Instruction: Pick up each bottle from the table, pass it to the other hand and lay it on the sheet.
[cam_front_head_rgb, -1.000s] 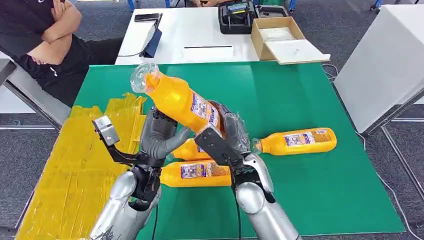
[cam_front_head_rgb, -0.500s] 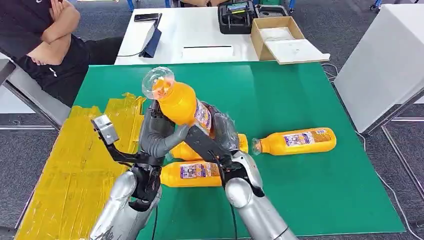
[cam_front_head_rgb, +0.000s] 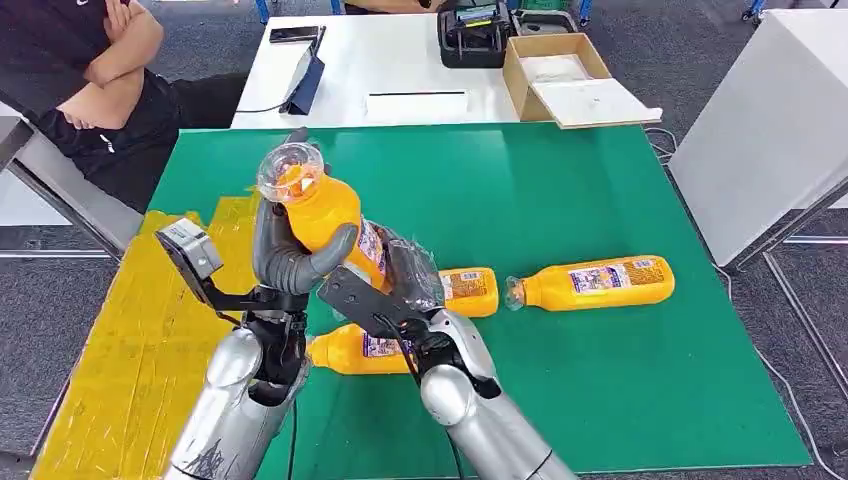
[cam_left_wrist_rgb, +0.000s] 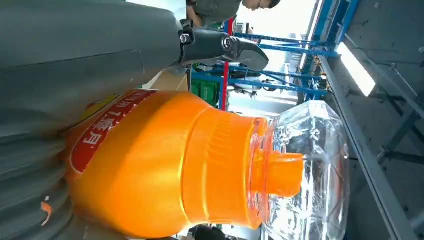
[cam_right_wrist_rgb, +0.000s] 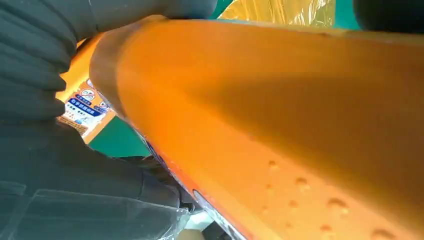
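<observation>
**Orange bottle held in my right hand above the green table**

My left hand (cam_front_head_rgb: 292, 255) is open beside the upper body of an orange bottle (cam_front_head_rgb: 325, 215), which tilts with its clear cap toward the far left. My right hand (cam_front_head_rgb: 405, 285) holds the bottle's lower end from the other side, fingers closed against it. The bottle is raised above the green table (cam_front_head_rgb: 600, 200). Three more orange bottles lie on the table: one (cam_front_head_rgb: 592, 281) to the right, one (cam_front_head_rgb: 468, 290) just behind my right hand, one (cam_front_head_rgb: 350, 352) beneath my wrists. The yellow sheet (cam_front_head_rgb: 120, 350) lies at the left. A seated person (cam_front_head_rgb: 90, 70) is beyond.
</observation>
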